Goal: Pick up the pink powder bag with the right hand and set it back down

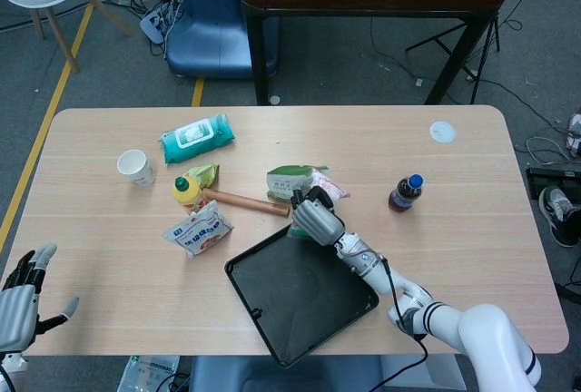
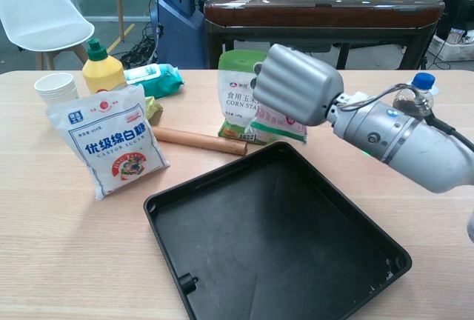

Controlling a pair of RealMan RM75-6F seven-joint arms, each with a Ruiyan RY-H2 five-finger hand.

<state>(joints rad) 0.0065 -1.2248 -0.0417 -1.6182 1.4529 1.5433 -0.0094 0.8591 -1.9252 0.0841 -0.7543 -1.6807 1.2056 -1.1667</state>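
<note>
The pink bag (image 2: 285, 124) is grasped in the right hand (image 2: 292, 83), in front of the starch bag (image 2: 238, 90), near the far edge of the tray (image 2: 222, 187). The left hand (image 1: 23, 297) is released, fingers spread, at the tabletop (image 1: 490, 229) corner.

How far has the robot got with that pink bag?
The pick-up looks done: the right robot hand grips the pink powder bag, low beside the corn starch pouch at the black tray's far edge. Whether the bag touches the table I cannot tell. Left to do: set it down and let go. The left robot hand waits open.
</note>
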